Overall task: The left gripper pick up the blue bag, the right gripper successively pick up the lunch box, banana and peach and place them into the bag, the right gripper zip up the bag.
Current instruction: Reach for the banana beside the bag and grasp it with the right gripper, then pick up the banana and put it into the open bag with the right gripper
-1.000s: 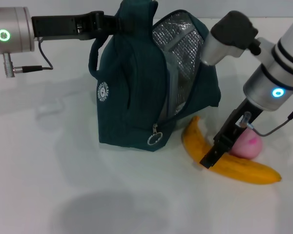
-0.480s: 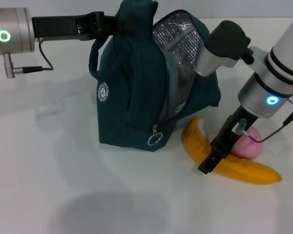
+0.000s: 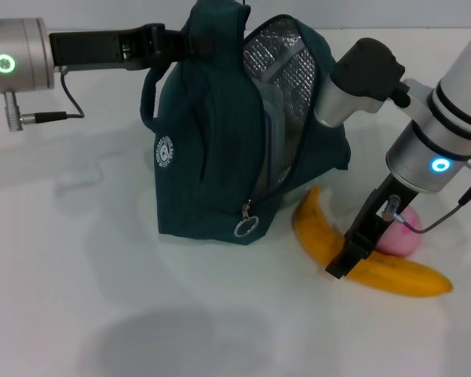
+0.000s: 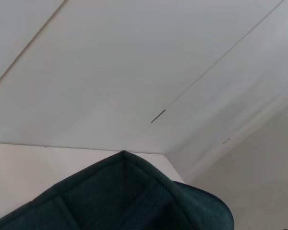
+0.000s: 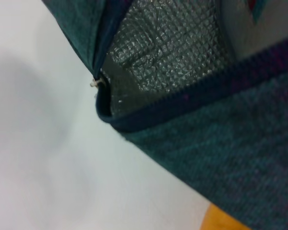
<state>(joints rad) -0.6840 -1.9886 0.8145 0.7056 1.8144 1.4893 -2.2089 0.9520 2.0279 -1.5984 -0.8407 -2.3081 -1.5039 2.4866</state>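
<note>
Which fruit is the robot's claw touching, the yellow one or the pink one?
The long yellow banana: the right end effector rests on its middle. The round pink peach sits just behind it.

The dark teal woven-cloth lunch bag [image 3: 212, 149] looks matt and slightly coarse, its weave plain in the right wrist view [image 5: 221, 139]. Its lining is crinkled silver foil [image 3: 286, 67] with a quilted grid, shiny [image 5: 168, 43]. A small metal ring pull [image 3: 244, 228] glints at the zip end. The long yellow-orange banana [image 3: 377, 267] has smooth, faintly glossy skin. The pink round peach [image 3: 404, 236] looks soft and matt. The white table [image 3: 86, 298] is smooth with a dull sheen.
</note>
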